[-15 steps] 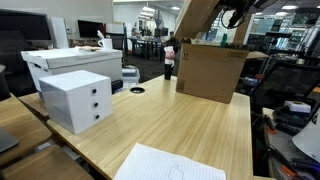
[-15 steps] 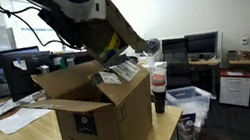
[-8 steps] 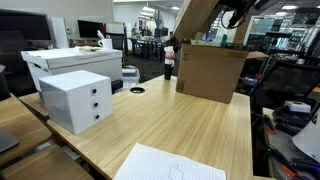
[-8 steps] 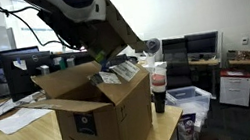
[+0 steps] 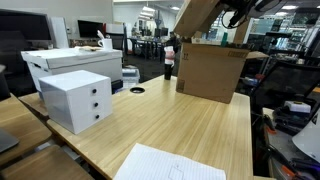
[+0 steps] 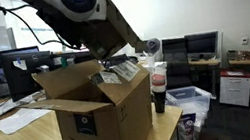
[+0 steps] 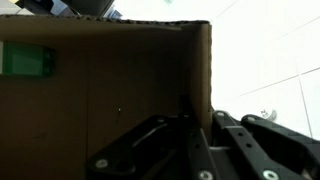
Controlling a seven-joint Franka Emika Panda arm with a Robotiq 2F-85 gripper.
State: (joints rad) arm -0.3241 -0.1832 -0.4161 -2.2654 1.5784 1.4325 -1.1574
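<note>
We are seeing the end effector (image 7: 196,132) narrowly pinching a wall of a second cardboard box, held tilted above the open brown cardboard box (image 6: 85,122). The box is sitting at a corner of the wooden tabletop (image 5: 170,125).

A light wooden table (image 5: 190,125) carries a brown cardboard box (image 5: 210,72) near its far edge, seen in both exterior views. A dark bottle (image 5: 169,63) stands just beside the cardboard box. A white drawer unit (image 5: 76,98) sits well apart from the box, across the tabletop. A round cable grommet (image 5: 137,90) lies between the two. A white sheet of paper (image 5: 165,163) lies at the edge of the table farthest from the box.
</note>
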